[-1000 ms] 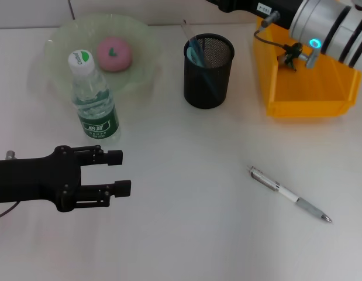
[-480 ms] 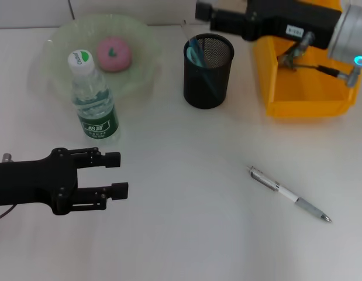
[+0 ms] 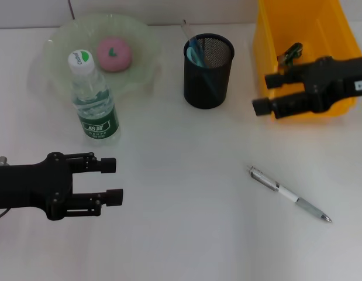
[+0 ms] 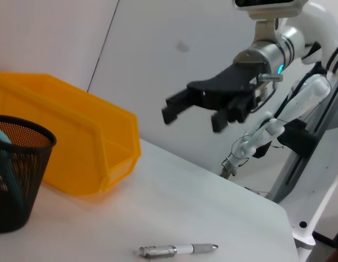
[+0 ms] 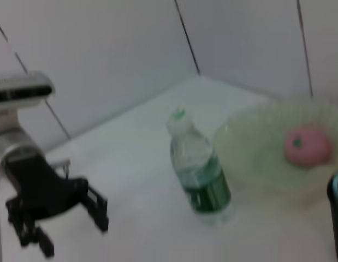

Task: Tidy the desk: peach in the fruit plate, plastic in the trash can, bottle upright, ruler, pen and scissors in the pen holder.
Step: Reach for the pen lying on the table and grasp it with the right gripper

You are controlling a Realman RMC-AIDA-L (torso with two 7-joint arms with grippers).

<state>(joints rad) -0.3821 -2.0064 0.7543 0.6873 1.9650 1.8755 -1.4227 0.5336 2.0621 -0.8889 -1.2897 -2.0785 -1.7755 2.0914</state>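
Observation:
A pink peach point(image 3: 114, 54) lies in the pale green fruit plate point(image 3: 61, 44). In front of the plate, the water bottle point(image 3: 96, 102) stands upright. The black mesh pen holder point(image 3: 208, 73) holds a teal-handled item point(image 3: 195, 52) and a thin clear strip point(image 3: 185, 26). A silver pen point(image 3: 289, 194) lies on the table at the front right. A small dark item point(image 3: 292, 51) lies in the yellow bin point(image 3: 274, 35). My right gripper point(image 3: 266, 93) hovers open and empty at the bin's front left corner. My left gripper point(image 3: 113, 181) is open and empty at the front left, below the bottle.
White table surface lies between the pen holder, the pen and the left gripper. The table's far edge meets a white wall behind the plate and bin. In the left wrist view the pen point(image 4: 177, 250) lies near the table's edge.
My right arm has swung from behind and over the yellow bin down to its front left corner. The left gripper has drawn back slightly toward the front left.

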